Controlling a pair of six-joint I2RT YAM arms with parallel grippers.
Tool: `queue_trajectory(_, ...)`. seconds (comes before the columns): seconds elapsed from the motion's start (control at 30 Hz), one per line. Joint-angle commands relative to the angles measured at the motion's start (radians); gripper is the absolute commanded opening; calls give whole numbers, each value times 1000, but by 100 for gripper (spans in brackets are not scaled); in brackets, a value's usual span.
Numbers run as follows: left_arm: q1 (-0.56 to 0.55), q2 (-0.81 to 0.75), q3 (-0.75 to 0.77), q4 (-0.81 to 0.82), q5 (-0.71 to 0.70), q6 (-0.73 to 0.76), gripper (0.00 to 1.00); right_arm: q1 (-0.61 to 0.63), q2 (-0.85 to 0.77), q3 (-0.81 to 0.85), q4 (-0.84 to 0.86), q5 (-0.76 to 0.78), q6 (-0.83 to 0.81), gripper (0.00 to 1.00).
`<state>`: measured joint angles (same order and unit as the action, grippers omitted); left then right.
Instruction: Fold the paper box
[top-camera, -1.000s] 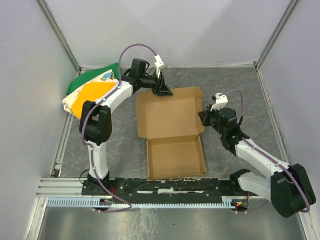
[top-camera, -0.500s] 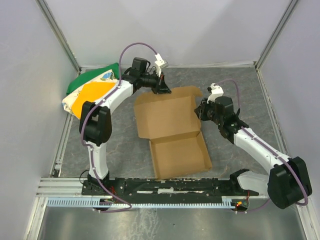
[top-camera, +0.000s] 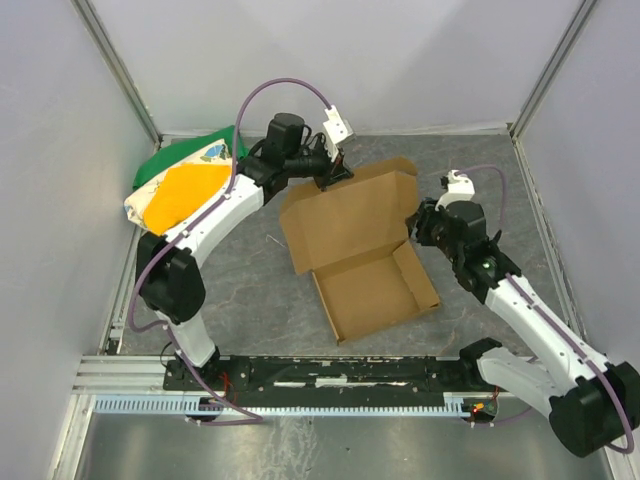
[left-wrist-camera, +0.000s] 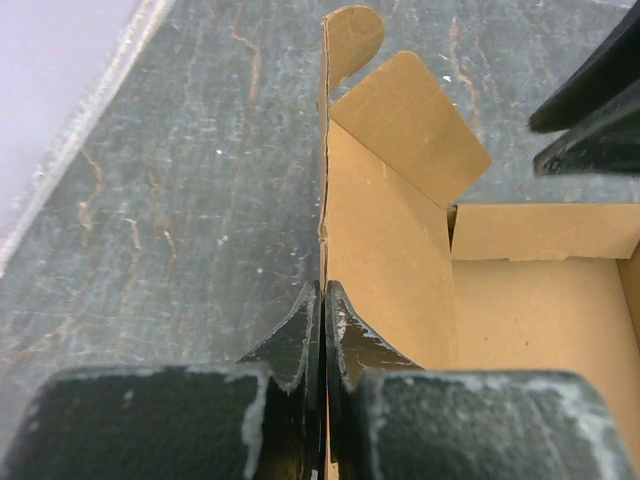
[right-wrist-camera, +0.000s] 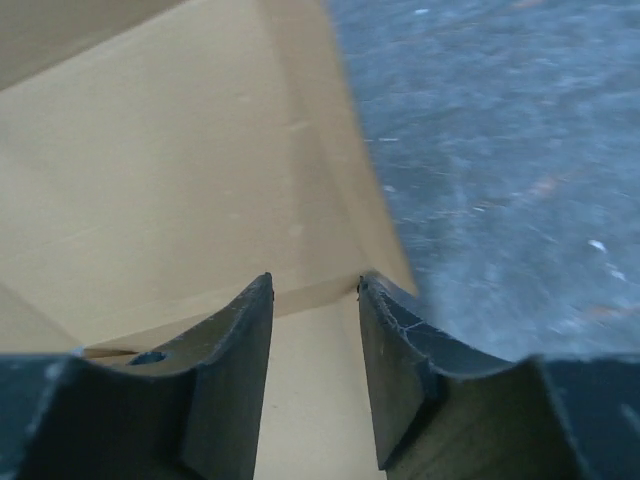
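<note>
The paper box (top-camera: 350, 225) is brown cardboard, lying open and skewed at mid-table, with its shallow tray (top-camera: 378, 292) toward the front right. My left gripper (top-camera: 331, 179) is shut on the far edge of the lid panel. In the left wrist view the fingers (left-wrist-camera: 324, 300) pinch the thin cardboard edge (left-wrist-camera: 385, 230), and the panel stands up from the table. My right gripper (top-camera: 419, 226) is at the box's right side. In the right wrist view it (right-wrist-camera: 315, 290) is open, with the cardboard wall (right-wrist-camera: 180, 180) right in front of the fingertips.
A green, yellow and white cloth bundle (top-camera: 180, 182) lies at the back left against the wall. Grey walls close in the table on three sides. A metal rail (top-camera: 330, 372) runs along the front edge by the arm bases.
The box has swung round, its tray end moving right, and its lid edge has moved right and risen. Both grippers moved right with it. The left has closed on the lid edge.
</note>
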<state>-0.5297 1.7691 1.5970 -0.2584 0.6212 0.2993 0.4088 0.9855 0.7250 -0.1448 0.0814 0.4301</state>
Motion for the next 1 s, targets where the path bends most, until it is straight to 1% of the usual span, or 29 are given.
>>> queue_trajectory(0.0, 4, -56, -7, 45, -38, 167, 3, -6, 1, 69, -191, 265, 27, 42)
queue_trajectory(0.07, 2, -72, -21, 48, -14, 221, 3, -7, 56, 103, -272, 276, 28, 40)
queue_trajectory(0.13, -4, -90, -49, 70, -4, 277, 3, -8, 96, 105, -313, 300, 40, 43)
queue_trajectory(0.2, -7, -105, -77, 96, -9, 323, 3, -13, 120, 94, -328, 333, 72, 44)
queue_trajectory(0.27, -8, -114, -91, 105, -1, 366, 3, -18, 143, 93, -343, 357, 98, 41)
queue_trajectory(0.33, -7, -121, -106, 130, -6, 384, 3, -26, 177, 96, -347, 343, 111, 36)
queue_trajectory(0.4, -6, -120, -107, 149, -8, 384, 3, -25, 219, 106, -348, 294, 101, 34)
queue_trajectory(0.47, -7, -110, -97, 154, -5, 381, 3, -26, 238, 85, -304, 223, 81, 36)
queue_trajectory(0.57, -7, -96, -74, 154, -6, 379, 3, -26, 209, 29, -220, 87, 45, 44)
queue_trajectory(0.6, -6, -90, -70, 157, -6, 379, 3, -27, 182, 10, -197, 62, 42, 49)
queue_trajectory(0.7, -6, -80, -64, 179, -4, 376, 3, -26, 149, -24, -184, 33, 35, 56)
queue_trajectory(0.8, -6, -64, -55, 212, -7, 366, 3, -27, 180, -31, -189, -17, 12, 57)
queue_trajectory(0.9, -6, -46, -38, 236, -3, 348, 3, -27, 248, -38, -184, -75, 11, 53)
queue_trajectory(0.97, -7, -39, -33, 257, 9, 336, 3, -26, 275, -61, -141, -112, 29, 52)
